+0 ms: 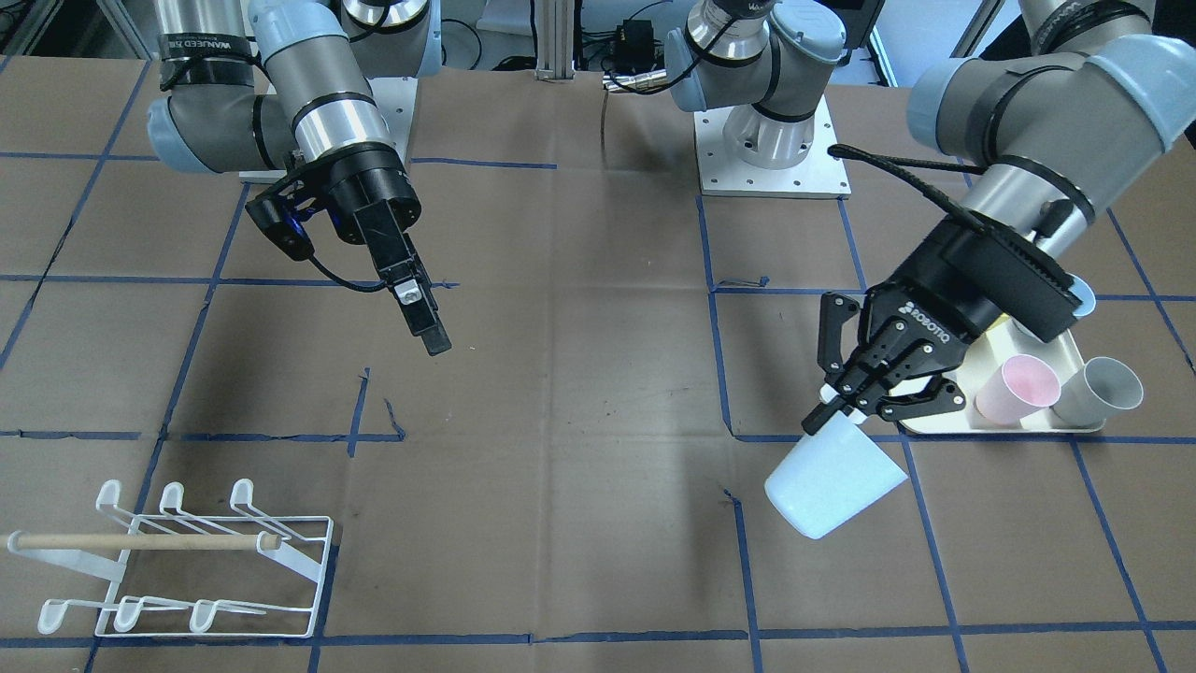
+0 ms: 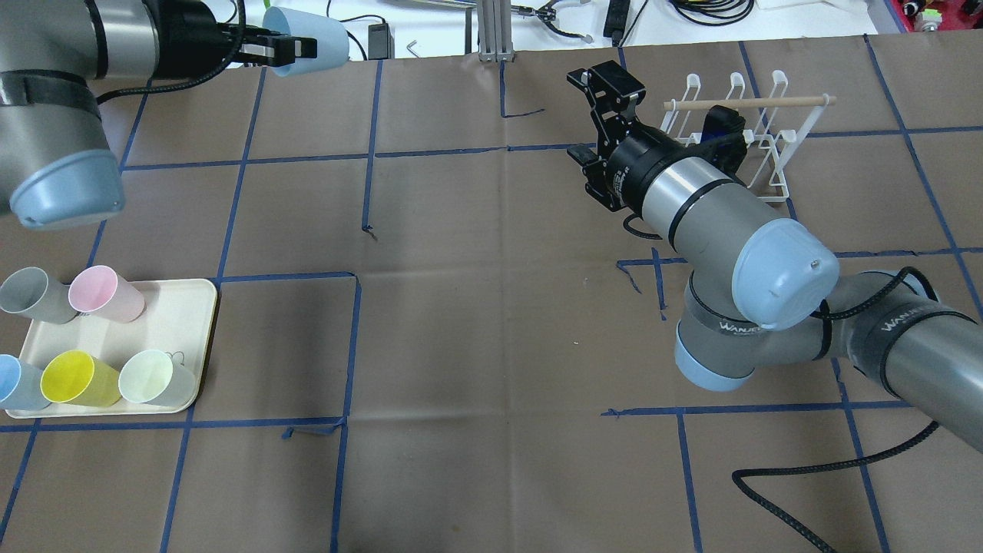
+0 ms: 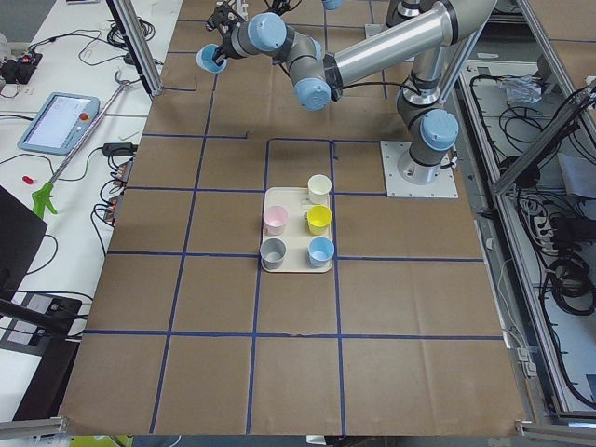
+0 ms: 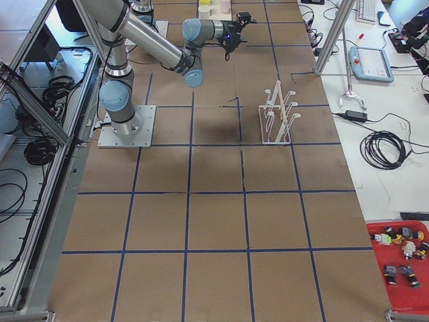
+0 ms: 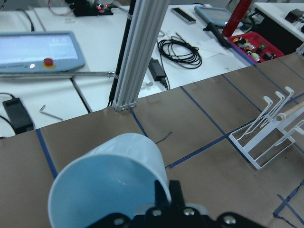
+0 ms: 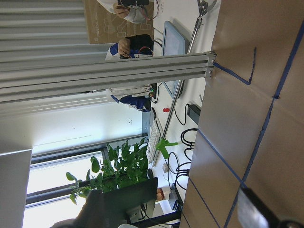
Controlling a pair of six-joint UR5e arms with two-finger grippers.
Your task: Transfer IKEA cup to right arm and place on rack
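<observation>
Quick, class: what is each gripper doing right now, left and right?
Left gripper: closed on the rim of the light blue cup.
Right gripper: open, holding nothing.

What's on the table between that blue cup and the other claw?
Nothing. In the front-facing view, only bare table with blue tape lines lies between the cup and the right gripper.

Left pincer (image 2: 296, 51) gripping blue cup (image 2: 330, 42), right pincer (image 2: 607, 83) spread beside rack (image 2: 779, 100)
</observation>
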